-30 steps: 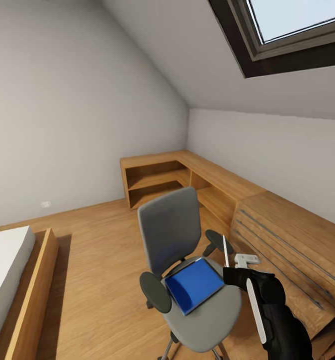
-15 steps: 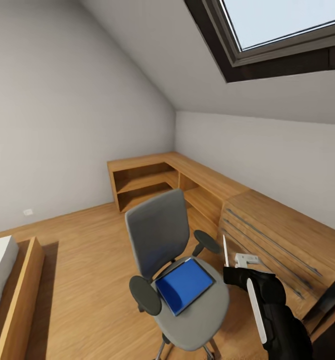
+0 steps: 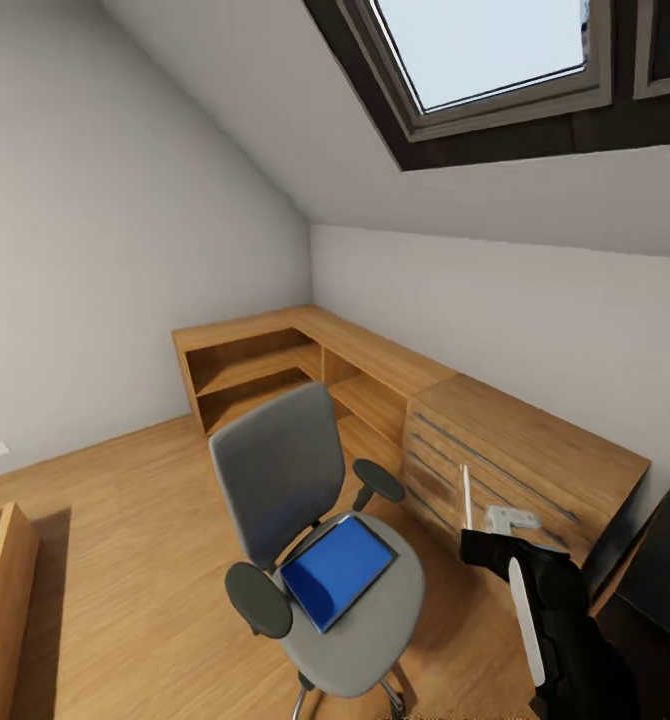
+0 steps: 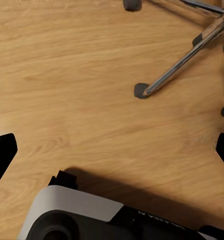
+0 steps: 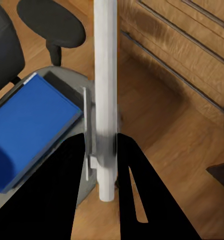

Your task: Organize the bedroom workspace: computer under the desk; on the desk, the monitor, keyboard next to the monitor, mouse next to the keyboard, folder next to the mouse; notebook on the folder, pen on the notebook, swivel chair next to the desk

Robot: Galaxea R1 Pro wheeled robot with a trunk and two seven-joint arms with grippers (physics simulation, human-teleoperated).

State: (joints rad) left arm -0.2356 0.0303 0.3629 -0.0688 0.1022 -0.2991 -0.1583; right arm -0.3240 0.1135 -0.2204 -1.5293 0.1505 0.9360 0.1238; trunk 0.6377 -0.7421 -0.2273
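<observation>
The swivel chair (image 3: 275,470), grey with black armrests, stands on the wooden floor in the head view. The bright blue folder (image 3: 337,570) lies flat on its seat. My right gripper (image 3: 472,542) hovers just right of the seat and is shut on the pen (image 3: 466,497), a thin white stick pointing upward. In the right wrist view the pen (image 5: 105,100) runs up between the black fingers (image 5: 76,195), with the folder (image 5: 29,130) beside it. My left gripper (image 4: 112,150) hangs open over the floor near the chair's chrome star base (image 4: 184,62). A black desk corner (image 3: 665,570) shows at the right edge.
A light wooden drawer chest (image 3: 520,450) stands right behind the chair, joined to low wooden shelves (image 3: 265,360) along the wall. A bed frame corner (image 3: 0,590) is at the far left. A skylight (image 3: 475,50) sits in the sloped ceiling. Open floor (image 3: 125,500) lies left of the chair.
The camera has swung to the right, so the chair, shelves and bed slid left in the picture and the black desk corner came in. My right gripper still holds the pen.
</observation>
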